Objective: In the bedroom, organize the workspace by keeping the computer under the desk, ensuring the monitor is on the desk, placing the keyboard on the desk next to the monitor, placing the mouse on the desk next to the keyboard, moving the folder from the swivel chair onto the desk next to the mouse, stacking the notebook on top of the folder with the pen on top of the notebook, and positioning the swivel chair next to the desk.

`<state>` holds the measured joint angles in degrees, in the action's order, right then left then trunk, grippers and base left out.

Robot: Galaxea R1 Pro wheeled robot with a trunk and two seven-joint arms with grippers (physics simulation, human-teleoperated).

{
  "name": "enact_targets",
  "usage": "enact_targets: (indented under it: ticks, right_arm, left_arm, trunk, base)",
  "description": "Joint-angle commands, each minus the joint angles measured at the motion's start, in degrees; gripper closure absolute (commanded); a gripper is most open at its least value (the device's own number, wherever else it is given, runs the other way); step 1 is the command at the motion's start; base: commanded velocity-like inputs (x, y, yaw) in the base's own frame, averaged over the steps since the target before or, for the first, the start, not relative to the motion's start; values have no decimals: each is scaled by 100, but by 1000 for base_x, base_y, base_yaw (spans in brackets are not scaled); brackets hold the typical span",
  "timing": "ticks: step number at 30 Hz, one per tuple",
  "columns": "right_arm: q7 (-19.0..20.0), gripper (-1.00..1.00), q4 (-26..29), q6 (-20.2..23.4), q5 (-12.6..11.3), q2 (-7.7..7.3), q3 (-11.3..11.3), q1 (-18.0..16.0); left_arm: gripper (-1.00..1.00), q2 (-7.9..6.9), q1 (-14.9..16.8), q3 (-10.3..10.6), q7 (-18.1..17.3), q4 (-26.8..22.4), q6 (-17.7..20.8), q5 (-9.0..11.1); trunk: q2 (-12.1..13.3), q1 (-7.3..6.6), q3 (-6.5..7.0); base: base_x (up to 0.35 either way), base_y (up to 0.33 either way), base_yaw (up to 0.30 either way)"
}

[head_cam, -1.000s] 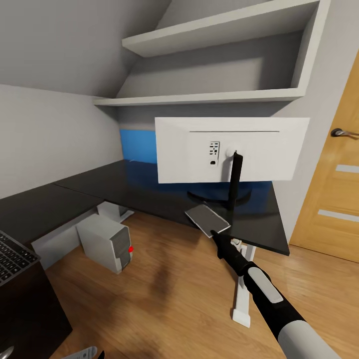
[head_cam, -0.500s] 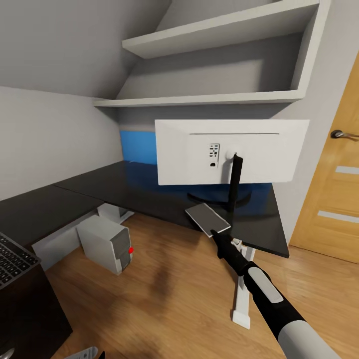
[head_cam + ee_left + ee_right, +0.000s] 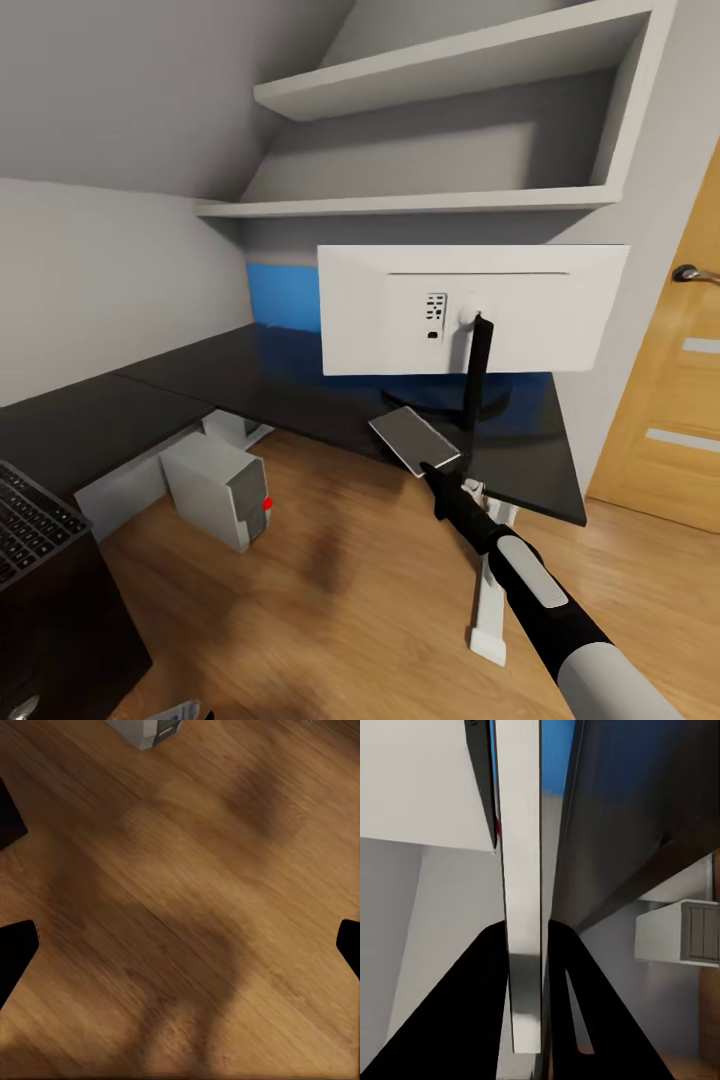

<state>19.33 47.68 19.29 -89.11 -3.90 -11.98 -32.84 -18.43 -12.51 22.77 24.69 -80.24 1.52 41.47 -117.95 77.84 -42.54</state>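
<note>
Home attic bedroom workspace: sloped grey walls, black desk (image 3: 250,385) with monitor (image 3: 470,308), oak door (image 3: 680,400), wood floor (image 3: 330,610).

Monitor (image 3: 470,310) on desk (image 3: 300,385); computer (image 3: 218,488) beneath.

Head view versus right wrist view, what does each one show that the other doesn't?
Head view alone: the oak door, the white wall shelves, the dark-keyed keyboard and the monitor's thin black stem.

Right wrist view alone: the right gripper shut on the thin flat grey slab, seen edge-on between its black fingers.

Both: that slab, the white-backed monitor, the glossy black desk, the small light-grey computer tower under it, and the right gripper.
</note>
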Motion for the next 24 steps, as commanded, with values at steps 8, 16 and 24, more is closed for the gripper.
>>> enact_targets:
  ticks: [8, 16, 24]
  right_arm:
    - [-2, 100, -1, 102, -57, 164, -40, -3]
    - [-15, 100, -4, 141, -48, 275, -58, 2]
    - [-25, 100, -5, 145, -46, 310, -76, 5]
  left_arm:
    - [-100, 23, 2, 13, 36, 0, 15, 27]
    - [-100, 23, 2, 15, 36, 0, 16, 28]
    - [-100, 24, 2, 17, 36, 17, 17, 28]
  trunk:
    - [-2, 0, -4]
    - [-2, 0, -4]
    - [-2, 0, -4]
  base:
    - [0, 0, 269]
    - [0, 0, 279]
    - [0, 0, 279]
